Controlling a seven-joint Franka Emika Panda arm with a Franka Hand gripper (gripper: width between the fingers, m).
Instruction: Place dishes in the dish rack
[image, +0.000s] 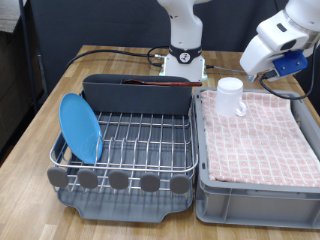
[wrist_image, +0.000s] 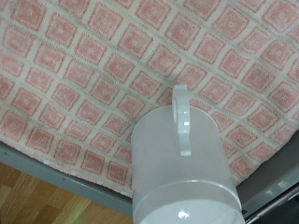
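Note:
The dish rack (image: 130, 140) stands on the table at the exterior view's left and middle. The bright-blue plate (image: 80, 127) stands on edge in its left side. The reddish-brown wooden spoon (image: 160, 85) lies in the tall back compartment. The white mug (image: 231, 97) stands upside down on the pink checked cloth (image: 260, 135), at its back left corner. My gripper (image: 256, 70) hangs up and to the right of the mug, apart from it. The wrist view looks down on the mug (wrist_image: 182, 173), its handle (wrist_image: 182, 117) and the cloth (wrist_image: 75, 75); no fingers show there.
The grey bin (image: 250, 195) holding the cloth stands right beside the rack. The robot base (image: 183, 55) and a black cable are behind the rack. The wooden table (image: 25, 195) ends near the exterior view's left.

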